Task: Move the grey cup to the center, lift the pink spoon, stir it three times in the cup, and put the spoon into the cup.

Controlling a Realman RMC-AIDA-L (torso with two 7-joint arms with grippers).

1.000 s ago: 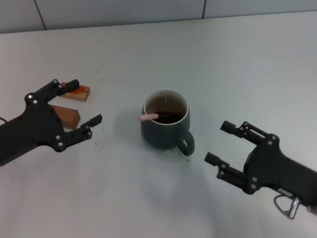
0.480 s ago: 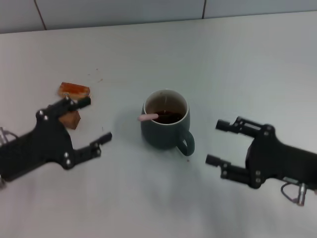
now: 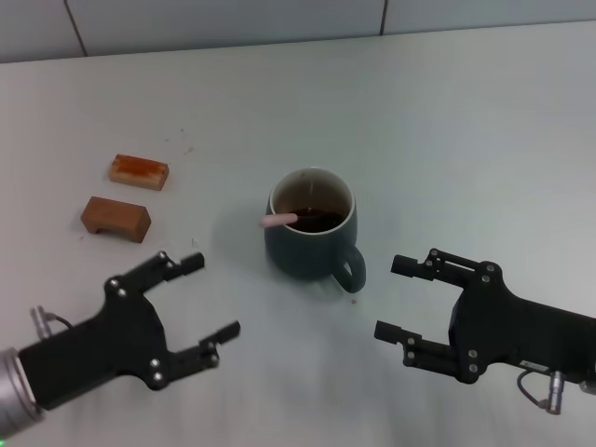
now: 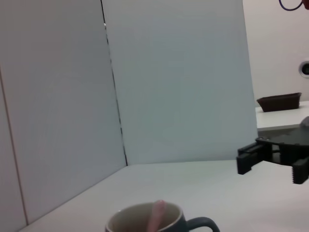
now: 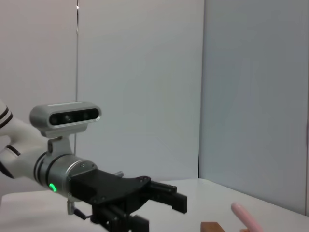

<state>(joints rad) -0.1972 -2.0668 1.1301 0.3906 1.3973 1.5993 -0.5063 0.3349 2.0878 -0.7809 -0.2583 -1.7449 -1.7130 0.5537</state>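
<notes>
Smooth white tabletop [image 3: 466,121] bears rounded glazed grey cup [image 3: 307,244] holding pink spoon [image 3: 277,221]; left gripper [image 3: 207,303] and right gripper [image 3: 398,298] gape empty.

Two brown blocks [image 3: 128,194] sitting on the white table [image 3: 447,130], off toward the left side. Far block [image 3: 139,170] more orange on top, glossy looking; near block [image 3: 115,217] a duller brown, lying just beside it but not touching. Pale wall panels [image 3: 223,19] behind the table with dark seams. Dark shallow tray [image 4: 279,102] on another surface in the left wrist view.
</notes>
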